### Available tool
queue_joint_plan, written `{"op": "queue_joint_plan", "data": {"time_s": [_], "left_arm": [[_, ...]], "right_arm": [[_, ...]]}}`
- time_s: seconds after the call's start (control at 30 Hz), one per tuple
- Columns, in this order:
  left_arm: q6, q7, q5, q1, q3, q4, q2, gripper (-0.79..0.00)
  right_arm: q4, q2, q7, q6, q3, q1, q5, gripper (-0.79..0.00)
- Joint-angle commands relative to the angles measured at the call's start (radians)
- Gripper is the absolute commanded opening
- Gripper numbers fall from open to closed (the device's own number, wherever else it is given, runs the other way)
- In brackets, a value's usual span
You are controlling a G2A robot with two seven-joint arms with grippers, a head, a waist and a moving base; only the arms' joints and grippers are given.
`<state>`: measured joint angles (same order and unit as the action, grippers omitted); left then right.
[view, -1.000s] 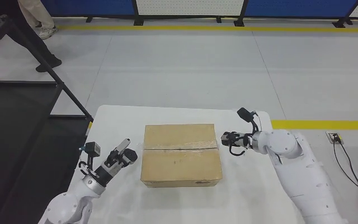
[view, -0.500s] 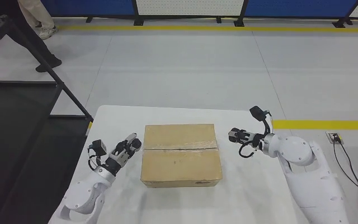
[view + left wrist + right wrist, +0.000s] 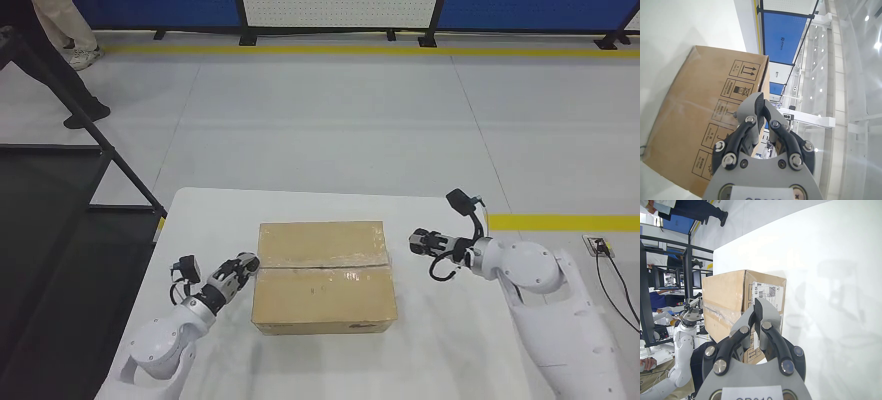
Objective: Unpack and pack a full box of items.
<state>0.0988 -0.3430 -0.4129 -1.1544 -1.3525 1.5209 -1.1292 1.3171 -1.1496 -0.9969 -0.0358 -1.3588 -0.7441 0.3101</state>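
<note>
Now the brown box [image 3: 322, 277] sits shut on the white table [image 3: 455, 345], about halfway between the table's left and right edges. Its two top flaps meet in a line that runs from left to right, and shiny clear tape [image 3: 330, 266] covers that line. A thin strip of bare table lies between the box and the far edge. There is more bare table to the left of the box, to the right of it, and in front of it toward the near edge.

The left gripper [image 3: 245, 267] is by the box's left side, up near the top edge where the taped line ends. Its jaws are pressed together with nothing between them. It is just beside the box, but I cannot tell if it touches. The side it faces has small black signs [image 3: 730, 106] printed on it.

The right gripper [image 3: 414, 240] is by the box's right side, with a little gap of bare table between its tip and the box. Its jaws are pressed together too and hold nothing. That side of the box has a white sticker [image 3: 764, 292] on it.
</note>
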Motion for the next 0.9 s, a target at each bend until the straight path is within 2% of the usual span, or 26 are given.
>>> {"op": "queue_joint_plan", "data": {"time_s": [0.0,0.27,0.5,0.87], "left_arm": [[0.005,0.002,0.001,0.009,0.007,-0.015,-0.002,-0.785],[-0.009,0.017,-0.017,0.015,0.018,-0.049,-0.011,-0.785],[-0.07,0.047,-0.065,-0.006,0.009,-0.058,-0.02,-0.785],[-0.06,0.049,-0.074,0.011,0.035,-0.1,-0.033,-0.785]], "right_arm": [[-0.001,0.002,-0.002,0.002,-0.001,0.0,-0.001,-0.785],[0.006,0.009,0.0,0.006,-0.002,-0.007,-0.008,-0.785],[0.007,0.014,-0.001,0.007,0.005,-0.008,-0.014,-0.785],[0.006,0.023,0.003,0.021,0.008,-0.015,-0.024,-0.785]]}}
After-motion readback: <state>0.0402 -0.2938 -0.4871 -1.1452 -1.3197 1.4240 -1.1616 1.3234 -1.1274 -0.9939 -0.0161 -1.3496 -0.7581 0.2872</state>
